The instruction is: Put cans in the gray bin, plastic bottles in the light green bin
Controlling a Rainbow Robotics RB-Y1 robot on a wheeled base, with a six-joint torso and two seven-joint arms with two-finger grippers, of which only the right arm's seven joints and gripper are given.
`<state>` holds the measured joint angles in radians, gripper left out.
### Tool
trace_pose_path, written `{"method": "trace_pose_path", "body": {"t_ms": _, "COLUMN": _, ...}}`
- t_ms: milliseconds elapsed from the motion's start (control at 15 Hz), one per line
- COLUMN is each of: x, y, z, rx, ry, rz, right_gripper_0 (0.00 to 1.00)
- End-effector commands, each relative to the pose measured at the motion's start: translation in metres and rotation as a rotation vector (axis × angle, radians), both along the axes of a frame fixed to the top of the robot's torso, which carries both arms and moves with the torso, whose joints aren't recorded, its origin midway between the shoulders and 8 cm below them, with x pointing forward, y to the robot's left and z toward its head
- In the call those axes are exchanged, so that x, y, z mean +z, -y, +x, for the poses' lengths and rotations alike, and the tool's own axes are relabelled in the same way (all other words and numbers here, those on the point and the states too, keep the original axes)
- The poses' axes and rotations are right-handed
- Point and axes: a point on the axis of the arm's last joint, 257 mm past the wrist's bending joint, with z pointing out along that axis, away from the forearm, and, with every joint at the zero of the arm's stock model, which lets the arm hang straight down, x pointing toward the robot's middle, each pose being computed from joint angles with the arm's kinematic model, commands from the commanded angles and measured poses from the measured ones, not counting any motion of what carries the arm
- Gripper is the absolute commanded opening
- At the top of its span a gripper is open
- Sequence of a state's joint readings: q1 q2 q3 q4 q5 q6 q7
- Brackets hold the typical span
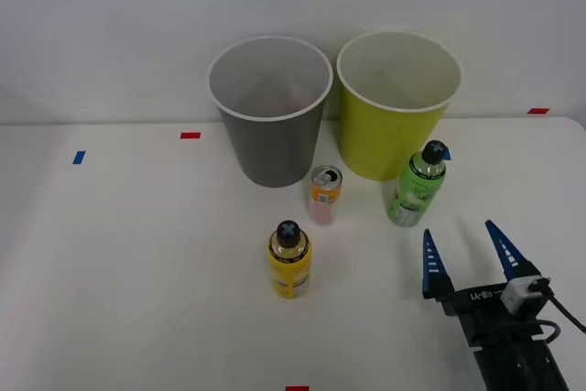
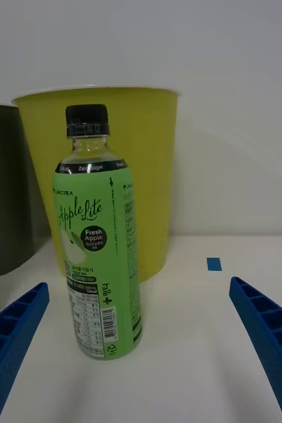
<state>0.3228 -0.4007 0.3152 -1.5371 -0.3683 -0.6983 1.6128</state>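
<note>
Blue ribbed fingers (image 1: 430, 265) of the right end effector (image 1: 466, 257) spread wide apart at the near right of the white desk (image 1: 137, 272), holding nothing. Just beyond them stands the green bottle (image 1: 419, 185), upright, black cap on, close in front of the lime bin (image 1: 396, 107); whether bottle and bin touch is hard to judge from above. From the wrist camera, the green bottle (image 2: 98, 231) sits between the two fingers (image 2: 12, 337) but nearer one of them, clear of both, with the lime bin (image 2: 150, 178) directly behind it and a sliver of the gray bin (image 2: 2, 198) beside that.

Gray bin (image 1: 270, 112) and lime bin stand side by side at the far edge of the desk, gray to the left, both upright and open. The can (image 1: 324, 195) stands upright just in front of the gap between the bins, silver top up. The yellow bottle (image 1: 289, 259) stands upright nearer the camera, left of the can and well apart from the end effector. Small red (image 1: 189, 135) and blue (image 1: 79, 157) tape marks lie on the desk at left, another red mark (image 1: 298, 389) at the near edge.
</note>
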Motion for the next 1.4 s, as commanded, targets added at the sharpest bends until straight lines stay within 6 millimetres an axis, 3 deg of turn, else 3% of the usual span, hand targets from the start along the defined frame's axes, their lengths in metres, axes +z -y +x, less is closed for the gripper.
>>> {"method": "trace_pose_path", "body": {"t_ms": 67, "x": 0.002, "y": -0.011, "z": 0.031, "rx": 0.025, "ry": 0.019, "rz": -0.016, "right_gripper_0": 0.93}}
{"method": "trace_pose_path", "body": {"t_ms": 333, "x": 0.006, "y": -0.031, "z": 0.061, "rx": 0.062, "ry": 0.0, "rz": -0.026, "right_gripper_0": 0.91}}
{"method": "trace_pose_path", "body": {"t_ms": 867, "x": 0.02, "y": -0.048, "z": 0.097, "rx": 0.091, "ry": -0.03, "rz": -0.035, "right_gripper_0": 0.89}}
{"method": "trace_pose_path", "body": {"t_ms": 1400, "x": 0.025, "y": -0.042, "z": 0.101, "rx": 0.081, "ry": -0.026, "rz": -0.023, "right_gripper_0": 0.88}}
